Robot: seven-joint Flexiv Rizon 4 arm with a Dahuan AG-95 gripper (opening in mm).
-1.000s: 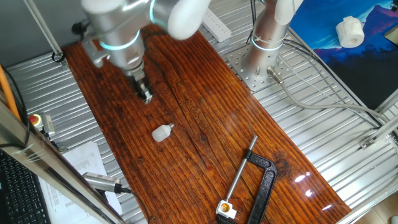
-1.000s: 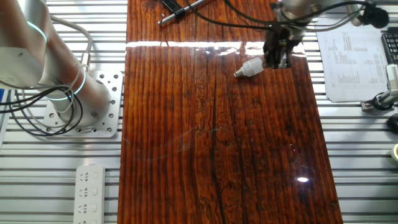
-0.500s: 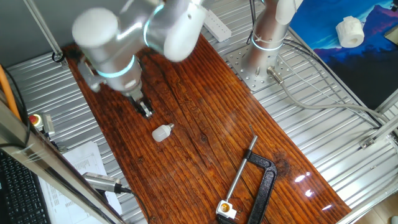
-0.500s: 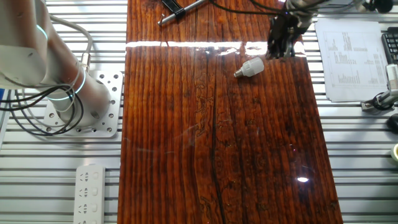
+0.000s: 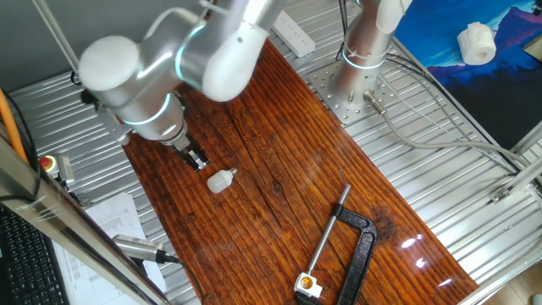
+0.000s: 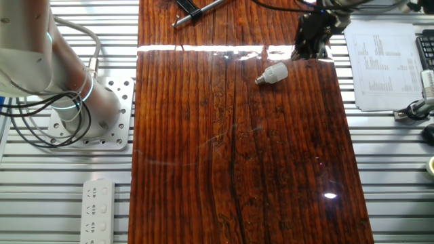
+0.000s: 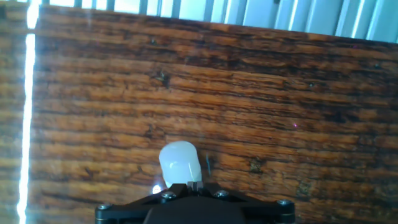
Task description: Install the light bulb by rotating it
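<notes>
The light bulb (image 5: 221,180) is small and white with a greyish screw base, and it lies on its side on the wooden board (image 5: 279,169). My gripper (image 5: 197,158) hangs just beside it, towards the board's edge, not touching it. In the other fixed view the bulb (image 6: 274,72) lies a little left of and below the gripper (image 6: 306,53). In the hand view the bulb's dome (image 7: 179,163) shows just past the fingertips of the gripper (image 7: 194,182). The jaws stand together and hold nothing.
A black clamp (image 5: 356,246) lies at the board's near end. The arm's base (image 5: 360,59) stands beside the board on the metal table. A white lumpy cylinder (image 5: 476,42) sits on the blue sheet. A power strip (image 6: 98,210) and papers (image 6: 383,61) lie off the board.
My gripper has moved a short way along the board's edge near the bulb as the arm swung over. The bulb has not moved.
</notes>
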